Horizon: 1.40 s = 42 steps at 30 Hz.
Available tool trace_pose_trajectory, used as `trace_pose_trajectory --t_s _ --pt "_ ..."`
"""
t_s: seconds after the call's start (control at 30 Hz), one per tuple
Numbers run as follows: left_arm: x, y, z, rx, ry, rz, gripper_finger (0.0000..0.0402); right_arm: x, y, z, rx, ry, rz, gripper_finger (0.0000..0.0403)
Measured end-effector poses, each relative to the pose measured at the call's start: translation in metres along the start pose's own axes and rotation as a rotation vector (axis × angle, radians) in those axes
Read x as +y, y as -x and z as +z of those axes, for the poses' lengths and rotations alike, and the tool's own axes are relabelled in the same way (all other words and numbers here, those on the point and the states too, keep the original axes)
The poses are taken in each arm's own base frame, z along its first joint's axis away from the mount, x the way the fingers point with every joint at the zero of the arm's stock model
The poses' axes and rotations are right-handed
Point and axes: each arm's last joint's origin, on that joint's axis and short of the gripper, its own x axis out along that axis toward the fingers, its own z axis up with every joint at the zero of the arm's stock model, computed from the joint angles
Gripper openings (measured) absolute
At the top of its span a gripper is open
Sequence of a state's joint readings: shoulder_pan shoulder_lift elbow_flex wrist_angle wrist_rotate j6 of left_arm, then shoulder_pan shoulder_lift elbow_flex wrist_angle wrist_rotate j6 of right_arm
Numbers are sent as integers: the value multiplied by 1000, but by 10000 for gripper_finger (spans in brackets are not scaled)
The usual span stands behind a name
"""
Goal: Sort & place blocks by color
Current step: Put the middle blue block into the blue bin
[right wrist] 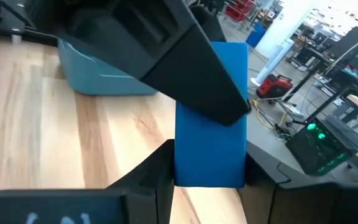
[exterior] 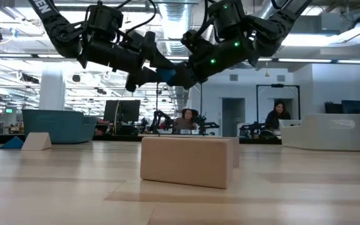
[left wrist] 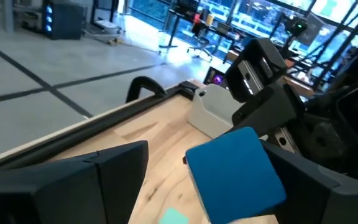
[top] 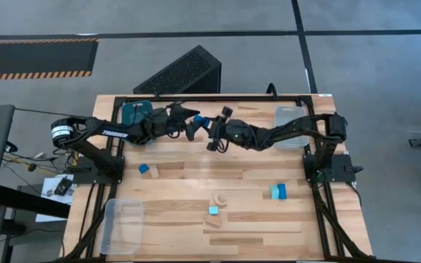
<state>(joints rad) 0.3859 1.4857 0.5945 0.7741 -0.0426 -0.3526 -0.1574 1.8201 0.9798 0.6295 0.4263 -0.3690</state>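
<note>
Block: rigid, light, smooth dark blue rectangular block [right wrist: 210,118], mid-air near the worktop's far edge.
Grip: flat opposite faces.
Left gripper [top: 193,126]: open at one end, not yet closed on it.
Right gripper [top: 212,131]: clamped on it.

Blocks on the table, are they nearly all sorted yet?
Not nearly. Done: I cannot see any block in the teal bin or the clear bins. In hand: the right end effector grips a blue block in the air, with the left end effector right at it, like a pass. Left: loose blocks, blue, cyan and tan, lie on the table.
</note>
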Motion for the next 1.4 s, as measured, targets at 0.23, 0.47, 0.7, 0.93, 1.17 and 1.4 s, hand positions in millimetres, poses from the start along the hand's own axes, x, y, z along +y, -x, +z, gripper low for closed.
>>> trace_pose_trajectory --t_s 0.23,0.47,0.7,0.93,1.17,1.4 --pt "0 0 0 6 -44 -10 274 0 0 0 5 14 0 162" --pt "0 0 -1 12 -72 -12 218 0 0 -1 9 61 -1 165" --pt "0 0 -3 31 -108 -12 106 0 0 -2 20 86 -1 191" --pt "7 4 -7 107 -153 67 105 -5 0 -1 32 77 -57 230" --pt "12 35 8 203 -202 314 111 -13 3 -6 152 113 -116 235" --pt "15 89 22 283 -192 647 109 -46 -2 -22 218 -95 28 235"
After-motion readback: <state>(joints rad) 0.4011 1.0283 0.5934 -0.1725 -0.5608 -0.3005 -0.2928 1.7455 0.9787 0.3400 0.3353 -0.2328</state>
